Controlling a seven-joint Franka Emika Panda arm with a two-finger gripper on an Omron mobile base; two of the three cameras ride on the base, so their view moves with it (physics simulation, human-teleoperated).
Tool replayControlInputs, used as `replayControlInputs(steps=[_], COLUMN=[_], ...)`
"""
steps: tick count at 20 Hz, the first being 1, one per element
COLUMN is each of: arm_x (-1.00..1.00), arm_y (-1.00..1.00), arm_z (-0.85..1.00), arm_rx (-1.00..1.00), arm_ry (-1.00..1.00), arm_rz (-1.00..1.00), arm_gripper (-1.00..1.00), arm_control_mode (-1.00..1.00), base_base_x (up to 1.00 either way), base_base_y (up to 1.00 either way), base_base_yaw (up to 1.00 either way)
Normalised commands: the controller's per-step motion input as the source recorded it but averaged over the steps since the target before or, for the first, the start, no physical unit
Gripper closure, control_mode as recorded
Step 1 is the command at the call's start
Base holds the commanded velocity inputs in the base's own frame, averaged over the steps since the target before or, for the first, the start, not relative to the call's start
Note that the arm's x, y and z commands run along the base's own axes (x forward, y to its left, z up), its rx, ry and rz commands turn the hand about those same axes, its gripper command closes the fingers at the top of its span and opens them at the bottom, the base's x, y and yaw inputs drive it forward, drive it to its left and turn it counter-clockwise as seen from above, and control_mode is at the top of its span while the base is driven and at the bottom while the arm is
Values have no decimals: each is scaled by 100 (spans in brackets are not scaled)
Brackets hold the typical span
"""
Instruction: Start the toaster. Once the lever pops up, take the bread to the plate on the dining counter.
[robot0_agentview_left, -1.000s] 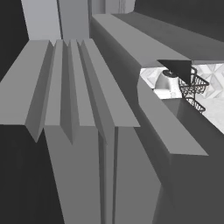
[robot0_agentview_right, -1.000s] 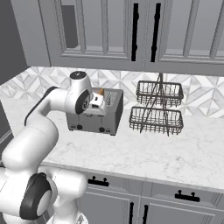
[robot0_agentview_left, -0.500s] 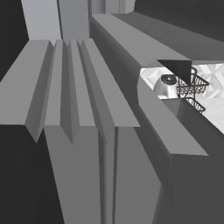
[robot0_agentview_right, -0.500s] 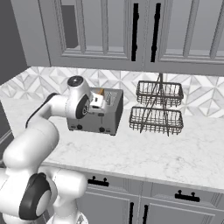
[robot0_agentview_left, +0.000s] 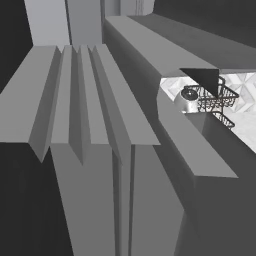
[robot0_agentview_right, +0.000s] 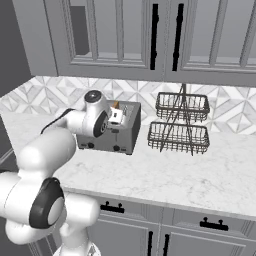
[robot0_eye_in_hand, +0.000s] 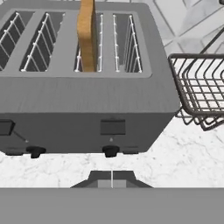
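Observation:
The grey four-slot toaster (robot0_agentview_right: 111, 131) stands on the marble worktop against the tiled wall. The bread (robot0_eye_in_hand: 86, 36), a tan slice, stands upright in the toaster's (robot0_eye_in_hand: 87, 105) third slot from the left and sticks well out of it. A dark lever (robot0_eye_in_hand: 113, 127) sits on the front face under that slot, with a round knob (robot0_eye_in_hand: 110, 151) below it. My gripper (robot0_eye_in_hand: 112, 178) is shut and holds nothing. It hangs just in front of the toaster's front face, near its top edge, and touches nothing. The plate and the dining counter are out of view.
A two-tier black wire basket rack (robot0_agentview_right: 179, 124) stands just right of the toaster, close to its side (robot0_eye_in_hand: 199, 92). Grey wall cabinets (robot0_agentview_right: 150, 40) hang overhead. Grey cabinet panels (robot0_agentview_left: 90, 125) take up most of the left base view. Open marble worktop (robot0_agentview_right: 165, 172) lies in front.
My hand has shifted slightly right and down in front of the toaster. The gripper stays shut, and the bread and the toaster are where they were.

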Motion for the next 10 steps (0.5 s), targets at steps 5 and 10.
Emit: replayControlInputs(steps=[5,10], arm_x=[41,29], arm_y=[0,0], arm_z=[-23,-30], arm_rx=[0,0], arm_ry=[0,0], arm_rz=[0,0], arm_gripper=[100,100], arm_control_mode=[-100,-100], base_base_x=[0,0], base_base_y=[0,0], base_base_yaw=[0,0])
